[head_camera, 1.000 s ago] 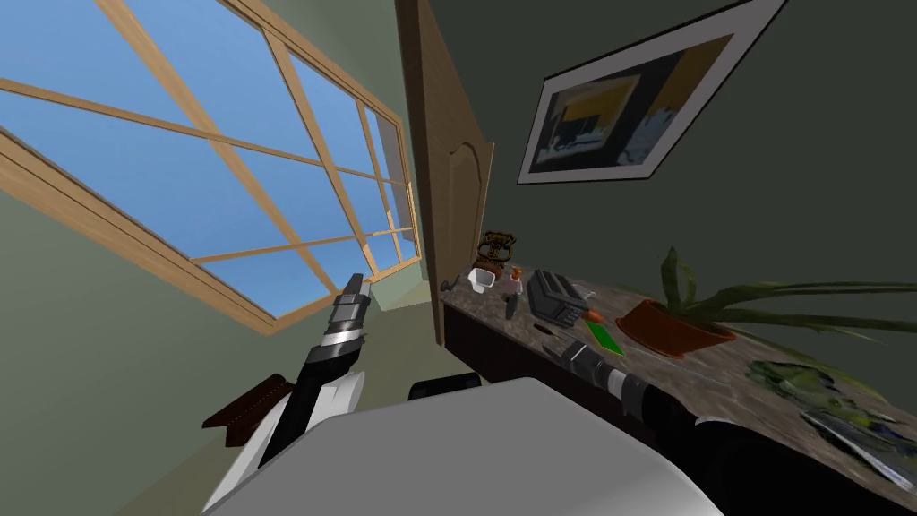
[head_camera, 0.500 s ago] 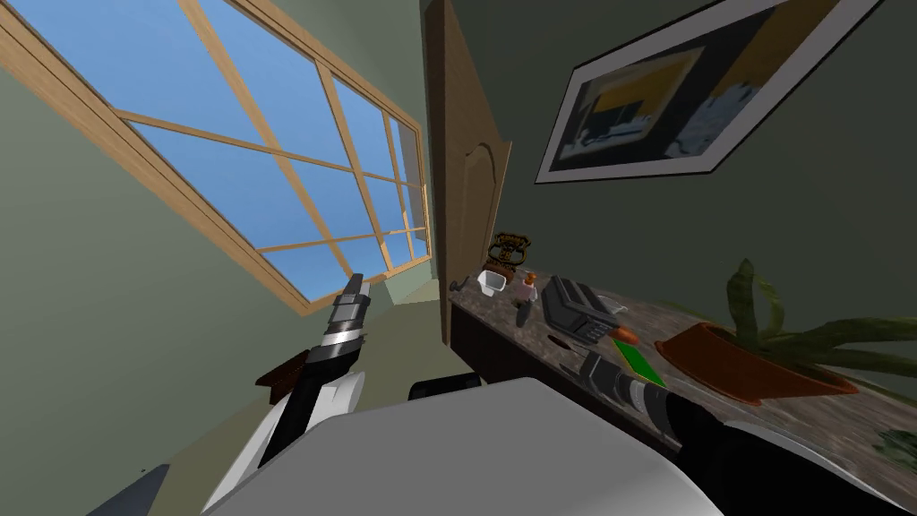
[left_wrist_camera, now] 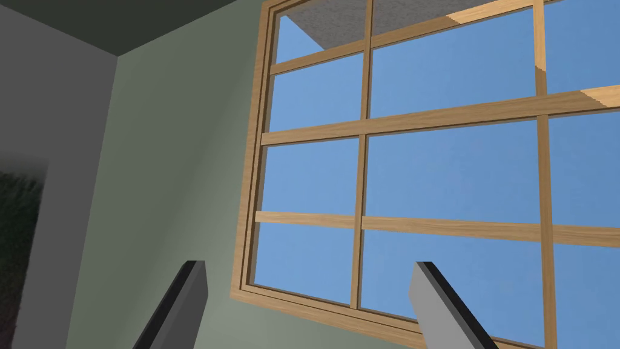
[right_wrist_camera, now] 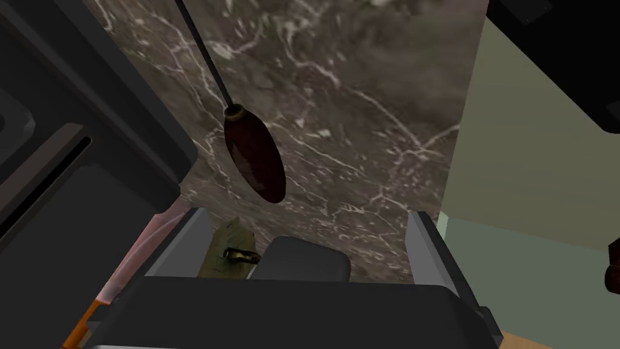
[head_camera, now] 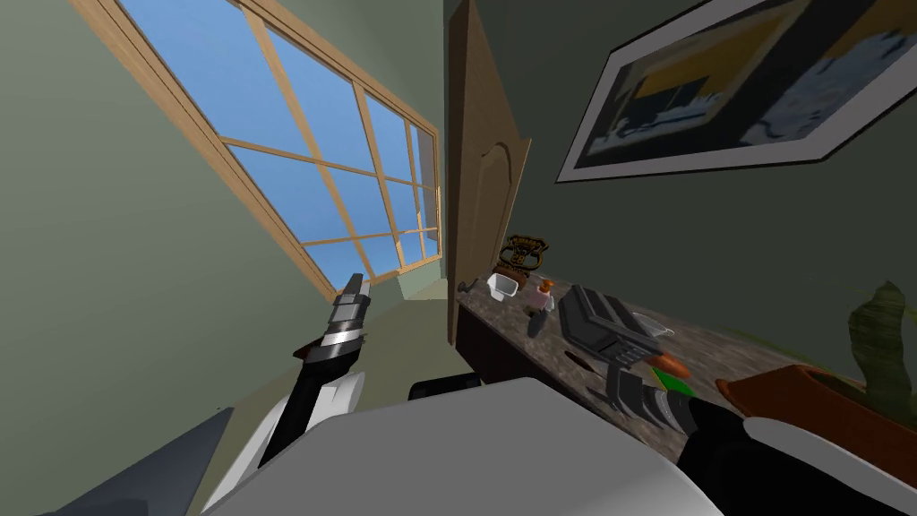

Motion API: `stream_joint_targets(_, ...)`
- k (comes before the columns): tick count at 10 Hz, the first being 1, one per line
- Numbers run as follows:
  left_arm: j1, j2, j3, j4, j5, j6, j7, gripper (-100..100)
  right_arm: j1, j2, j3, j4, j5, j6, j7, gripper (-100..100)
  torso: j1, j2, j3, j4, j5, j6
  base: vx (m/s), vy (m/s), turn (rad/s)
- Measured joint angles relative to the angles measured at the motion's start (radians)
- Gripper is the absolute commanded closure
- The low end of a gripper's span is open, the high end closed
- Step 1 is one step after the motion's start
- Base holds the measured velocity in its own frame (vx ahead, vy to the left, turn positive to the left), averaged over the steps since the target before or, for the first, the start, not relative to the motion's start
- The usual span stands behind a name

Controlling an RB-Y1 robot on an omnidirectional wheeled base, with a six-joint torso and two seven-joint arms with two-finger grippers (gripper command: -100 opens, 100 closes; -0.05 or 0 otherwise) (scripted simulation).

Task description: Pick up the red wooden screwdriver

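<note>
Your right gripper hovers, fingers spread wide, over the dark veined marble tabletop — the dark red oval-handled screwdriver lies just ahead, near the black boxy machine. Bare marble runs from it to the table's edge. Left gripper — spread wide, raised aside. The terracotta pot holds green leaves.

Bright blue window, dim dark tabletop, wide-angle splay at corners.

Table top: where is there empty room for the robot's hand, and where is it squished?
Bare marble top lies between the screwdriver and the table's edge, ahead of the open right gripper. On the screwdriver's other side the black machine sits close, so it is tight. The far end is crowded: white cup, pink bottle.
</note>
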Motion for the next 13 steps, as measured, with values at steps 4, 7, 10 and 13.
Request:
stream_joint_targets(4,0.000,0.000,0.000,0.000,0.000,0.000,0.000,0,0.062,-0.100,-0.005,0.051,0.073,-0.035,-0.020,-100,0.000,0.000,0.000,0.000,0.000,0.000,0.007,-0.022,0.162)
stream_joint_targets(7,0.000,0.000,0.000,0.000,0.000,0.000,0.000,0,0.072,-0.165,0.025,0.093,0.121,-0.046,-0.045,-100,0.000,0.000,0.000,0.000,0.000,0.000,0.006,-0.017,0.098)
stream_joint_targets(10,0.000,0.000,0.000,0.000,0.000,0.000,0.000,0,0.065,-0.157,0.044,0.101,0.130,-0.035,-0.045,-100,0.002,0.000,0.000,0.000,0.000,0.001,0.015,-0.002,0.055)
stream_joint_targets(13,0.000,0.000,0.000,0.000,0.000,0.000,0.000,0,0.042,-0.141,0.080,0.136,0.133,-0.012,-0.022,100,0.000,0.000,0.000,0.000,-0.001,0.001,0.013,-0.003,0.026)
